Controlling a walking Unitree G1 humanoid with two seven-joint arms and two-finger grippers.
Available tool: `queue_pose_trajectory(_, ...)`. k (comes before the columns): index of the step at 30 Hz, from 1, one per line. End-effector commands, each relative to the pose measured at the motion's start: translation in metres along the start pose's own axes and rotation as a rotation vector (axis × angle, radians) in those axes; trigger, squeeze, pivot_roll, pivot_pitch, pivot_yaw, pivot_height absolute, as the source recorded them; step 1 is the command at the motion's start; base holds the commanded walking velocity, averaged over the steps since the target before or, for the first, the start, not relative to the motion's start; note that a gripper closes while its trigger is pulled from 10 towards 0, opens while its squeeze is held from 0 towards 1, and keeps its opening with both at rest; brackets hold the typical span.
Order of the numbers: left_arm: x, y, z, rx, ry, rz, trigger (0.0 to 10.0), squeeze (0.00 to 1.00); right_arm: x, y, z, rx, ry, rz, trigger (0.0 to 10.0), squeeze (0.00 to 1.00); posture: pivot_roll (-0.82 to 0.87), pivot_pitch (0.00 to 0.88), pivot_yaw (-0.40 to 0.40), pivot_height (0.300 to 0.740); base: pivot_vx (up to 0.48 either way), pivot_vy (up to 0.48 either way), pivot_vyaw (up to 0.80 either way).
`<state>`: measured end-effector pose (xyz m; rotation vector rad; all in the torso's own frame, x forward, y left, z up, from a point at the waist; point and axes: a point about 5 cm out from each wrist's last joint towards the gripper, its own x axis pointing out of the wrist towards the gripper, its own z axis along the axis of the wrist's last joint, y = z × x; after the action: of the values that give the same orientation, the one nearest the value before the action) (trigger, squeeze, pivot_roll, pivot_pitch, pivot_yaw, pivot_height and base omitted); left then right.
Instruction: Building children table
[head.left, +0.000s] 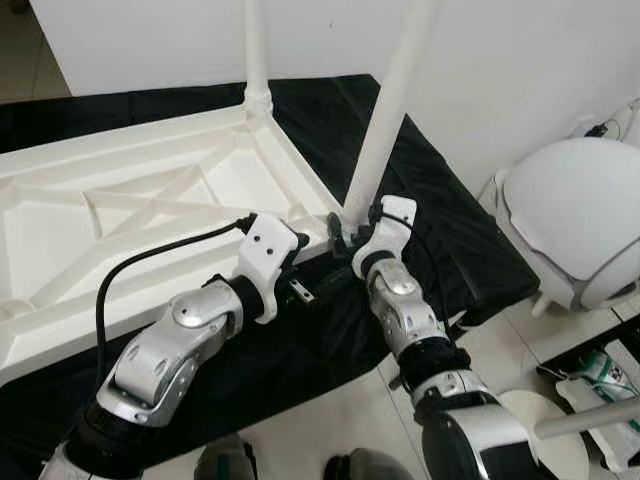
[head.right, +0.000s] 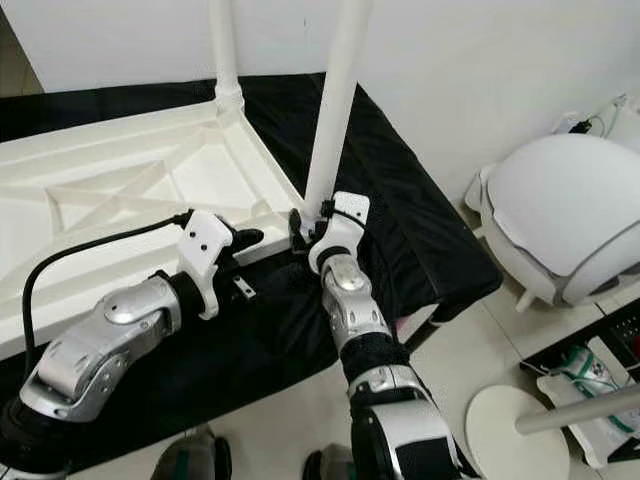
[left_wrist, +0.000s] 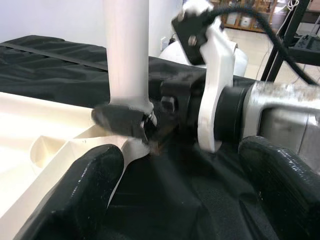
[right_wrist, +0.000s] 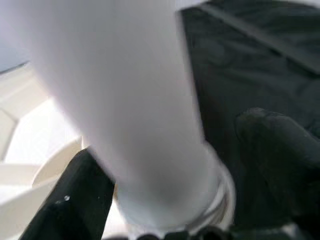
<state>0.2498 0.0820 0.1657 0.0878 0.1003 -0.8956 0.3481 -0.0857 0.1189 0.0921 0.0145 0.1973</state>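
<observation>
You've got the white plastic tabletop (head.left: 130, 215) lying underside up on the black cloth (head.left: 440, 230), ribs and cross-bracing facing you. One leg (head.left: 256, 50) stands at the far corner, already socketed. The second leg (head.left: 385, 120) rises tilted from the near corner, and that's where your right hand (head.left: 350, 232) is, its black fingers (right_wrist: 80, 200) either side of the leg's base, open around it right above the socket. Your left hand (head.left: 300, 240) sits just beside, at the tabletop's edge, fingers (left_wrist: 85, 185) spread with nothing between them, pointing at the same corner.

That leg looks like a hollow plastic tube: light, stiff, smooth, so it'll likely want to slip or spin under the pads. Low down near the collar, where your open fingers are, seems the best place; grab high and the lean gets harder to correct. The tabletop is light too, so it could skid on the cloth when you push. Brace it with the left.

Now the trouble: your right hand covers the joint itself, so you can't tell whether the leg is seated or just resting in the socket. Both legs' tops are cut off. The right wrist view is blurred, so thread or clip, I can't say.
</observation>
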Motion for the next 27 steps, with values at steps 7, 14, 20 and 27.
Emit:
queue_pose_trajectory(7,0.0,-0.004,-0.002,-0.01,0.013,-0.051,10.0,0.0,0.0,-0.024,0.004,-0.046,0.009,0.124,10.0,1.0,0.01,0.016,-0.077,0.74,0.0,0.0,0.0)
queue_pose_trajectory(14,0.0,-0.002,-0.001,-0.004,0.013,-0.053,10.0,0.0,0.009,-0.052,0.022,-0.179,0.021,0.33,10.0,0.0,0.01,0.01,-0.07,0.74,0.0,0.0,0.0)
queue_pose_trajectory(20,-0.001,0.001,0.0,0.005,0.011,-0.044,10.0,0.0,0.018,-0.049,0.029,-0.21,0.052,0.43,10.0,0.0,0.03,0.003,-0.073,0.74,0.0,0.0,0.0)
queue_pose_trajectory(27,-0.002,0.002,0.001,0.01,0.01,-0.031,10.0,0.0,0.023,-0.038,0.032,-0.253,0.068,0.503,10.0,0.0,0.05,0.0,-0.08,0.74,0.0,0.0,0.0)
